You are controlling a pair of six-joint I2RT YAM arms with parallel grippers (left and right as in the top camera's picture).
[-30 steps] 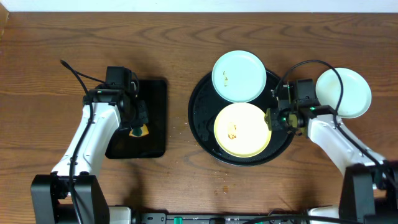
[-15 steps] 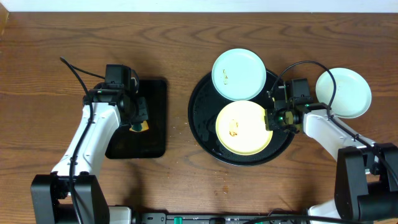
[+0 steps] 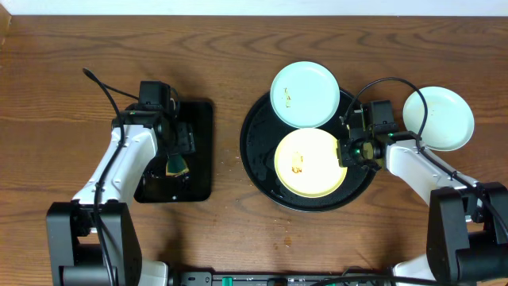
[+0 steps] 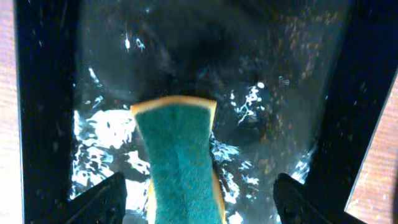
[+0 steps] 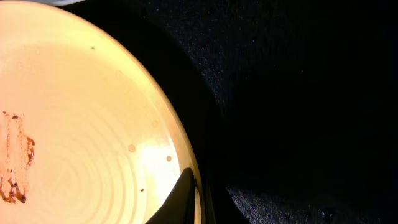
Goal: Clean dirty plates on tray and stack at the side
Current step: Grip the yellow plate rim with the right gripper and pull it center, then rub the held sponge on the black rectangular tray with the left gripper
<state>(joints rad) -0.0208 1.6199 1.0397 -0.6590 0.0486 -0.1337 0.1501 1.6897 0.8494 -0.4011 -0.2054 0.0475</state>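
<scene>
The yellow plate [image 3: 310,164] with brown specks lies at the front of the round black tray [image 3: 255,151]. My right gripper [image 3: 346,152] is shut on its right rim; in the right wrist view one dark finger [image 5: 184,194] lies over the rim of the yellow plate [image 5: 81,143]. A pale blue plate [image 3: 305,96] with a few specks sits at the back of the tray. Another pale blue plate [image 3: 438,117] rests on the table to the right. My left gripper [image 3: 178,155] stands open around a green and yellow sponge [image 4: 180,155], and neither finger touches the sponge.
The sponge [image 3: 175,164] sits on a wet rectangular black tray [image 3: 194,127] left of the round tray. A few crumbs lie on the wooden table [image 3: 238,222] between and in front of the trays. Cables trail behind both arms.
My left gripper has opened and let go of the sponge on the rectangular tray. My right gripper has shut on the yellow plate's rim, and the plate shifted slightly.
</scene>
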